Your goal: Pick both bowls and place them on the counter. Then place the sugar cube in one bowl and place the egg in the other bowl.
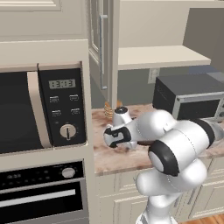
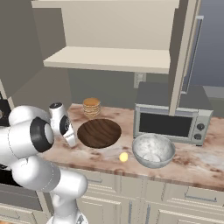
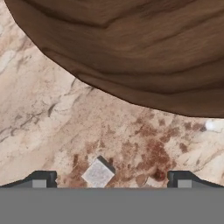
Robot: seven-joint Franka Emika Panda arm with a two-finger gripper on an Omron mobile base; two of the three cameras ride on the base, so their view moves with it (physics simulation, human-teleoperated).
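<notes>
Both bowls stand on the marbled counter (image 2: 192,162): the dark wooden bowl (image 2: 99,132) at the middle and the pale grey bowl (image 2: 153,150) to its right. Between them near the front edge lies the pale yellow egg (image 2: 124,156). My gripper (image 2: 71,141) hangs low over the counter just left of the wooden bowl. In the hand view the gripper (image 3: 111,181) is open, its dark fingertips (image 3: 41,179) standing wide apart. The tiny grey sugar cube (image 3: 98,173) lies on the counter (image 3: 52,109) between them, with the wooden bowl's wall (image 3: 131,52) beyond.
A stack of pancakes stands behind the wooden bowl. A toaster oven (image 2: 170,122) sits at the back right under a cream shelf (image 2: 109,59). A built-in microwave (image 1: 39,109) and oven wall off the counter's left end.
</notes>
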